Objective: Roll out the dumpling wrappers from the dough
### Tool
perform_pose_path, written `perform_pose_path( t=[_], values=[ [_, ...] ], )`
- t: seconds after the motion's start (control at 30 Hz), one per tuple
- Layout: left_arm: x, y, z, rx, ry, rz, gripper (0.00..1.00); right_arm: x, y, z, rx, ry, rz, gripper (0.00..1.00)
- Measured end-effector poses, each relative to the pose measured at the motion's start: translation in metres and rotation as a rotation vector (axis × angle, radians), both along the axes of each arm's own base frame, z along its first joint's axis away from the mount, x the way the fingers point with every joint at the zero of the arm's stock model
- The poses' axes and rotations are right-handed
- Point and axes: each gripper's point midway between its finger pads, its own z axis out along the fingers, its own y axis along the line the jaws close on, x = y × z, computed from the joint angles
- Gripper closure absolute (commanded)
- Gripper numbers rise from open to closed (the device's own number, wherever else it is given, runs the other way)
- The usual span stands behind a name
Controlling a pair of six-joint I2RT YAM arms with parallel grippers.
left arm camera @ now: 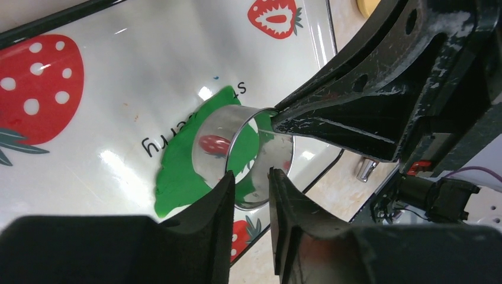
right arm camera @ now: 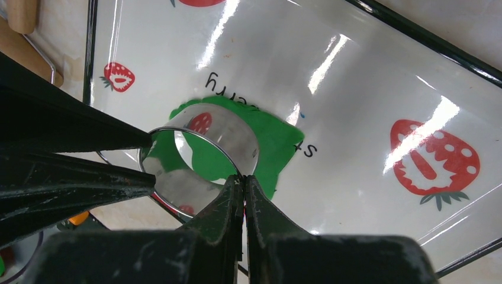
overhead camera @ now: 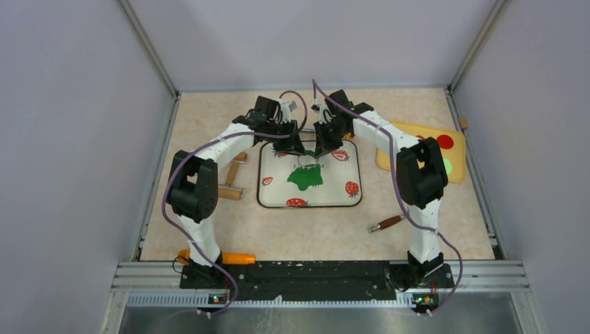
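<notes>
Your right gripper (right arm camera: 243, 180): fingers clenched on thin wall of cutter (right arm camera: 228, 135). Your left gripper (left arm camera: 251, 173): fingers parted, astride cutter's opposite wall, not clamped. Dough (left arm camera: 180, 171): flat irregular green sheet, mid-tray (right arm camera: 355, 89); cutter sits over one side of sheet. Wooden roller (overhead camera: 229, 193) lies left of tray, yellow board (overhead camera: 457, 156) right of tray.

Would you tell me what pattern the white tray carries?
Red strawberries, clearest in the right wrist view.
</notes>
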Motion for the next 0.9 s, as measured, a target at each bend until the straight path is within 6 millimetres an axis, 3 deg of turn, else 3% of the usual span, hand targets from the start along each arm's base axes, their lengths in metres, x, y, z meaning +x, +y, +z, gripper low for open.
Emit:
perform_pose_path(
  t=[0.13, 0.23, 0.4, 0.63, 0.9],
  values=[
    [0.0, -0.001, 0.0, 0.001, -0.002, -0.001, 0.66, -0.002, 0.0, -0.003, -0.009, 0.003, 0.004, 1.0],
    [0.0, 0.0, 0.002, 0.005, -0.011, -0.001, 0.57, -0.003, 0.001, -0.004, -0.013, 0.002, 0.006, 1.0],
    [0.002, 0.009, 0.006, 0.049, -0.035, 0.034, 0.57, -0.005, 0.0, -0.005, -0.016, 0.007, 0.007, 1.0],
    [0.002, 0.007, 0.003, 0.046, -0.032, 0.02, 0.73, -0.005, 0.0, -0.005, -0.015, 0.007, 0.007, 1.0],
    [0.0, 0.005, -0.015, 0.058, 0.01, 0.008, 0.78, -0.004, 0.001, -0.004, -0.011, 0.004, 0.008, 1.0]
  ],
)
